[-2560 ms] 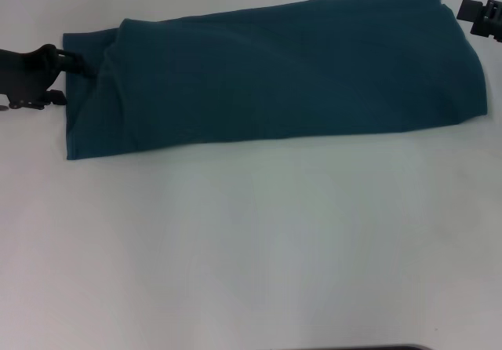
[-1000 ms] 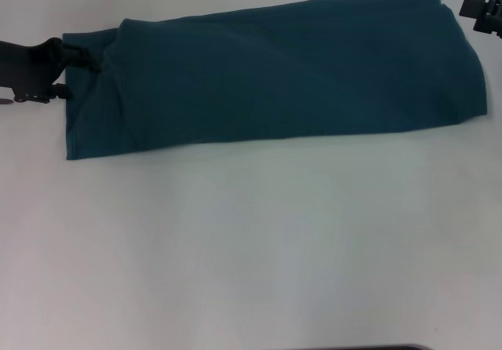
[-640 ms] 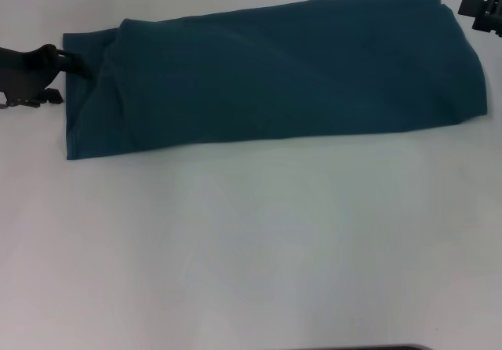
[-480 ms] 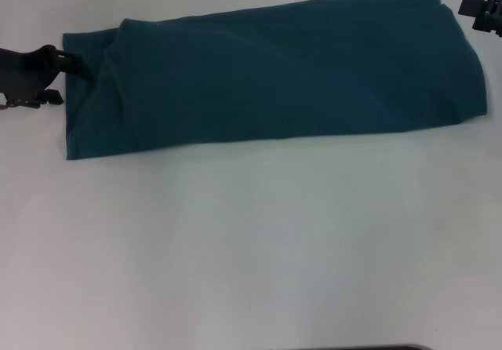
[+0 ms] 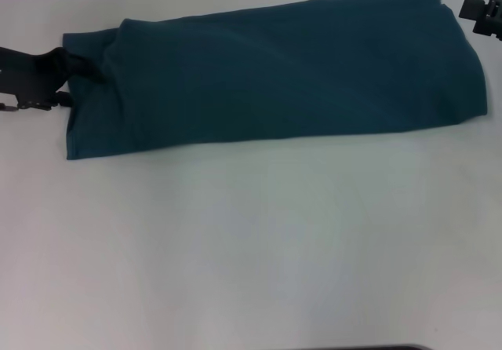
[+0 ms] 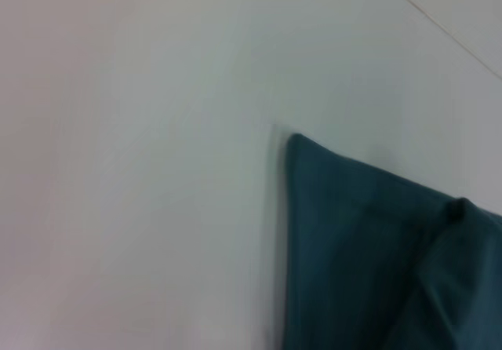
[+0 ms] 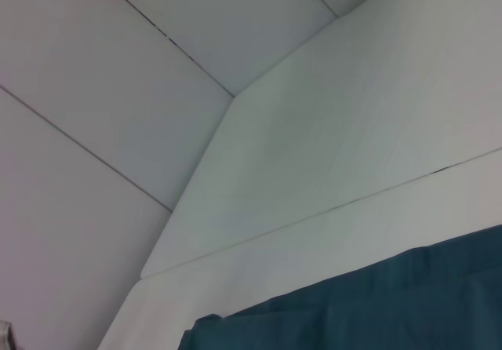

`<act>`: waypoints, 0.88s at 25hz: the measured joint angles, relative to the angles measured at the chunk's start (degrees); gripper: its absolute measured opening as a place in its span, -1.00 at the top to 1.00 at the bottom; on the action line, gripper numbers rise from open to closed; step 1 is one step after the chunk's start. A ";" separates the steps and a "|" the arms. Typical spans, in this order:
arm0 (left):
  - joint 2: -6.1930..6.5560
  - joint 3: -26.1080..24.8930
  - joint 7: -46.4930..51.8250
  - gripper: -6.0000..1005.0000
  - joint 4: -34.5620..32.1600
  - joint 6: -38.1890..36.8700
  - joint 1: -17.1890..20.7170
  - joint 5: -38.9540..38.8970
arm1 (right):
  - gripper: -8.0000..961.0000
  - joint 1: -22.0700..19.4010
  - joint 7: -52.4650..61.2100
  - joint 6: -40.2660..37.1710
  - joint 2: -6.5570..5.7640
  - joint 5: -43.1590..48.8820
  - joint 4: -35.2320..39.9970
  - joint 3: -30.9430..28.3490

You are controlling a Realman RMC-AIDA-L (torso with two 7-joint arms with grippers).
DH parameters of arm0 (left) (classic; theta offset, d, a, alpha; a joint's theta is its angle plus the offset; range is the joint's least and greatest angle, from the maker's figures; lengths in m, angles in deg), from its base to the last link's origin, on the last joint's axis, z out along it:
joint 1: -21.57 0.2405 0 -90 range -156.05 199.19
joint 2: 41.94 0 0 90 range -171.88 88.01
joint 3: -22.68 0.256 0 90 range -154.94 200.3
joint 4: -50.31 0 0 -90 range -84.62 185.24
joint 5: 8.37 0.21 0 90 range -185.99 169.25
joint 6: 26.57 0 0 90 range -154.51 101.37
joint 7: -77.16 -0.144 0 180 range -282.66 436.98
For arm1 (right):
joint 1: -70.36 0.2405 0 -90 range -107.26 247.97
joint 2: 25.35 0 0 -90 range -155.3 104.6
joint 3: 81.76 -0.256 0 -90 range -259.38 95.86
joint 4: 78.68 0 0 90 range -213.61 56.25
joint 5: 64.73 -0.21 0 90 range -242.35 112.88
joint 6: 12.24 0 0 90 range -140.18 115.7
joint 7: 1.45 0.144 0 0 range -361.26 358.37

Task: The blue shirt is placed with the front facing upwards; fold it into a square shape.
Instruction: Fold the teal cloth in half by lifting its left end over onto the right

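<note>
Blue shirt (image 5: 274,71) lies across the far half of the table (image 5: 251,248), already folded into a long band running left to right, so no print or sleeves show. Not square yet: it's much longer than it is deep, so the ends need folding toward each other.

Left end effector (image 5: 74,67) sits at the band's left short edge, fingertips overlapping the cloth at the far-left corner. Looks positioned to pinch that end for the fold toward the right, but I can't tell if it's clamped or just resting there. Left wrist view only shows the shirt corner (image 6: 369,248) on bare table, no fingers.

Right end effector (image 5: 480,14) is off the far-right corner, just beside the cloth and not touching it; open or closed, can't tell. Probably waiting to pin or lift that end.
</note>
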 joint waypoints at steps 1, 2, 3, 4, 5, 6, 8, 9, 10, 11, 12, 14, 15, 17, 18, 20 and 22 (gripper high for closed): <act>-0.08 0.00 -0.07 -0.40 0.00 -0.31 -0.09 -0.13 | -0.82 -0.01 -0.03 0.02 -0.04 0.00 -0.09 -0.02; -0.14 0.01 -0.15 -0.40 0.00 -0.62 -0.18 -0.27 | -0.82 -0.01 -0.05 0.05 -0.08 0.00 -0.14 -0.04; -0.22 0.02 -0.24 -0.40 0.00 -1.02 -0.29 -0.39 | -0.82 -0.02 -0.06 0.09 -0.08 0.00 -0.15 -0.05; -0.29 0.03 -0.28 -0.40 0.00 -1.25 -0.38 -0.40 | -0.82 -0.02 -0.07 0.13 -0.08 0.00 -0.15 -0.06; -0.37 0.04 -0.33 -0.40 0.03 -1.55 -0.50 -0.40 | -0.82 -0.01 -0.10 0.14 -0.09 0.00 -0.15 -0.06; -0.55 0.01 -0.38 -0.40 0.15 -1.97 -0.63 -0.42 | -0.82 0.00 -0.12 0.16 -0.09 0.00 -0.15 -0.06; -0.92 -0.25 -0.48 -0.40 0.51 -2.93 -0.92 -0.48 | -0.82 0.04 -0.18 0.18 -0.10 0.00 -0.15 -0.03; -1.03 -0.40 -0.52 -0.40 0.62 -3.28 -1.07 -0.48 | -0.82 0.04 -0.18 0.19 -0.10 0.00 -0.15 -0.02; -1.13 -0.53 -0.59 -0.40 0.80 -3.75 -1.26 -0.58 | -0.82 0.05 -0.19 0.19 -0.10 0.00 -0.15 0.00; -1.19 -0.57 -0.62 -0.40 0.97 -4.22 -1.41 -0.85 | -0.82 0.05 -0.19 0.19 -0.10 0.00 -0.14 -0.01; -1.24 -0.53 -0.72 -0.40 1.11 -4.59 -1.50 -1.49 | -0.82 0.06 -0.20 0.19 -0.11 0.00 -0.15 -0.03; -1.35 -0.28 -1.11 -0.40 1.36 -5.31 -1.67 -3.14 | -0.82 0.04 -0.21 0.23 -0.16 0.00 -0.14 -0.05; -1.40 -0.09 -1.30 -0.40 1.42 -5.55 -1.81 -3.78 | -0.82 0.02 -0.21 0.26 -0.17 0.00 -0.14 -0.06; -1.48 0.69 -1.42 -0.40 1.42 -6.04 -2.24 -4.29 | -0.82 0.01 -0.22 0.29 -0.18 0.00 -0.14 -0.06; -1.49 0.92 -1.42 -0.40 1.39 -6.18 -2.38 -4.31 | -0.82 0.01 -0.22 0.29 -0.18 0.00 -0.14 -0.06; -1.53 2.07 -1.38 -0.40 0.92 -6.97 -3.20 -4.09 | -0.82 -0.02 -0.23 0.32 -0.19 0.00 -0.15 -0.06; -1.53 2.63 -1.24 -0.40 0.78 -7.17 -3.40 -3.90 | -0.82 -0.06 -0.28 0.38 -0.17 -0.03 -0.16 -0.06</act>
